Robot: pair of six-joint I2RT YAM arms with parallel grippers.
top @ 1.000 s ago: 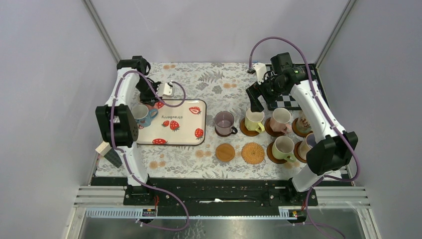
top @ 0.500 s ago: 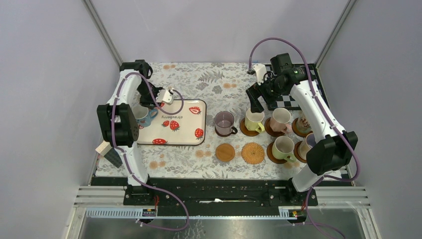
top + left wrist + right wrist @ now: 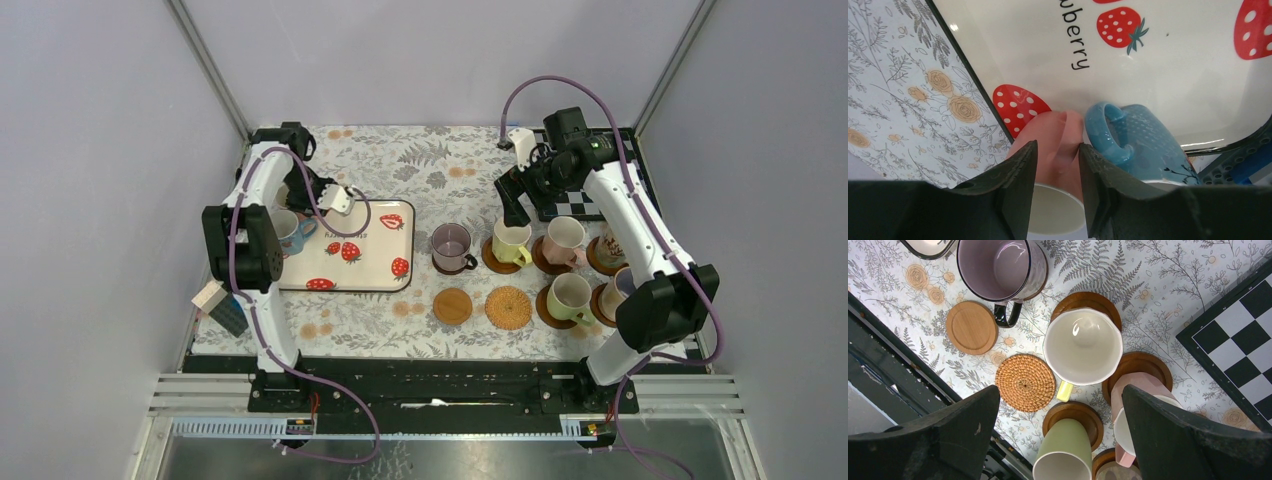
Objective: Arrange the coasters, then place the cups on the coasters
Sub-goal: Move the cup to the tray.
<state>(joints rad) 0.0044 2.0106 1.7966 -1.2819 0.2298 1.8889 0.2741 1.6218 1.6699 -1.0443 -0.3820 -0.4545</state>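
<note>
My left gripper (image 3: pixel 1058 147) sits at the far-left corner of the strawberry tray (image 3: pixel 1173 85), closing on a pink cup (image 3: pixel 1048 130). A blue cup (image 3: pixel 1143 140) stands right beside it. From above the left gripper (image 3: pixel 305 195) hides the pink cup. My right gripper (image 3: pixel 1060 390) hangs wide open above a cream cup (image 3: pixel 1082 346) on its coaster, holding nothing. Purple (image 3: pixel 450 245), cream (image 3: pixel 511 240), pink (image 3: pixel 563 238), green (image 3: pixel 570 295) and two more cups each stand on a brown coaster. A light wood coaster (image 3: pixel 452 306) and a woven coaster (image 3: pixel 508 307) are bare.
A checkerboard mat (image 3: pixel 580 205) lies at the back right under the right arm. Small blocks (image 3: pixel 218 305) lie at the table's left edge, near the tray (image 3: pixel 370 260). Grey walls and corner posts close in the floral tablecloth on three sides.
The left arm's wrist has shifted a little to the right and toward the tray. The right arm and the cups on the right have not moved.
</note>
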